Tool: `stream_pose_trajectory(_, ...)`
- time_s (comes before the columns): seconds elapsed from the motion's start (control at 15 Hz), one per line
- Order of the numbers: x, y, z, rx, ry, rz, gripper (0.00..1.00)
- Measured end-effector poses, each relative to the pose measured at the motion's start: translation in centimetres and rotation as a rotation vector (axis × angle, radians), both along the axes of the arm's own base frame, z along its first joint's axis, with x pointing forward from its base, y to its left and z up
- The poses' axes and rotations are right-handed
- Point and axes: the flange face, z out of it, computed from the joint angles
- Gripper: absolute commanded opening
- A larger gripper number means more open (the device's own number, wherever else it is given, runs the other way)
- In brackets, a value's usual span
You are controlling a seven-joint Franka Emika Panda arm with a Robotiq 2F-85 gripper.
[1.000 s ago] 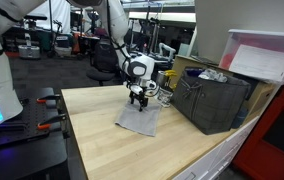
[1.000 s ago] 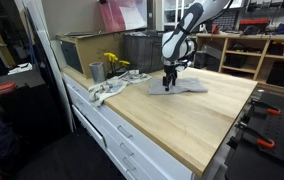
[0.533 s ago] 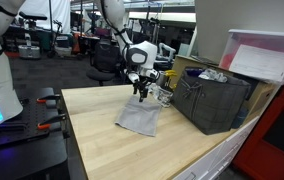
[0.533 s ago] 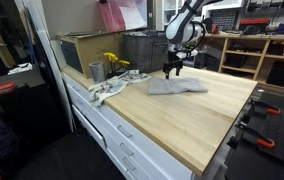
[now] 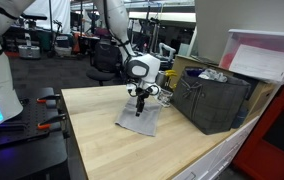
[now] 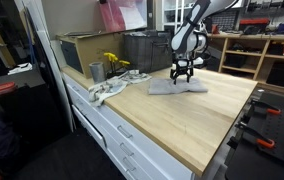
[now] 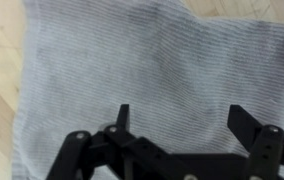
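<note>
The gripper [image 5: 139, 99] hung pointing straight down just above the grey cloth [image 5: 140, 121], jaws spread wide and holding nothing, so its fingers straddled the fabric, which lay flat on the wooden table [image 5: 97, 140] near a dark crate [image 5: 214, 100]

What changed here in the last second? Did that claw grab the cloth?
No. The gripper lifted away from the grey cloth, then came back down over it slightly farther along. Its jaws were open all the while and took hold of nothing. The cloth, the dark bin and the wooden table stayed put.
</note>
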Motion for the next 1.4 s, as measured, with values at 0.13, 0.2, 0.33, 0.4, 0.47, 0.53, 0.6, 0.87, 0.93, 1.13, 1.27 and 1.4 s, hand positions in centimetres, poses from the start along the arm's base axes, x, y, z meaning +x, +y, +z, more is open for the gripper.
stream_pose_trajectory(0.13,0.4,0.4,-2.3,-0.001,0.022,-0.109,1.0)
stream_pose_trajectory(0.2,0.7,0.7,-3.0,-0.003,0.029,-0.162,1.0)
stream_pose_trajectory(0.33,1.1,1.2,-3.9,-0.005,0.046,-0.255,1.0)
stream_pose_trajectory(0.4,1.2,1.4,-4.3,-0.007,0.051,-0.275,1.0)
stream_pose_trajectory(0.47,1.3,1.4,-4.5,-0.008,0.052,-0.275,1.0)
stream_pose_trajectory(0.53,1.3,1.4,-4.5,-0.008,0.053,-0.273,1.0)
stream_pose_trajectory(0.6,1.3,1.4,-4.5,-0.008,0.053,-0.265,1.0)
stream_pose_trajectory(0.87,1.3,1.3,-4.4,-0.024,0.053,-0.147,1.0)
stream_pose_trajectory(0.93,1.4,1.2,-4.4,-0.032,0.054,-0.099,1.0)
stream_pose_trajectory(1.13,1.5,0.9,-4.2,-0.063,0.06,0.04,1.0)
stream_pose_trajectory(1.27,1.6,0.7,-4.1,-0.079,0.063,0.135,1.0)
stream_pose_trajectory(1.4,1.8,0.6,-3.9,-0.089,0.064,0.238,1.0)
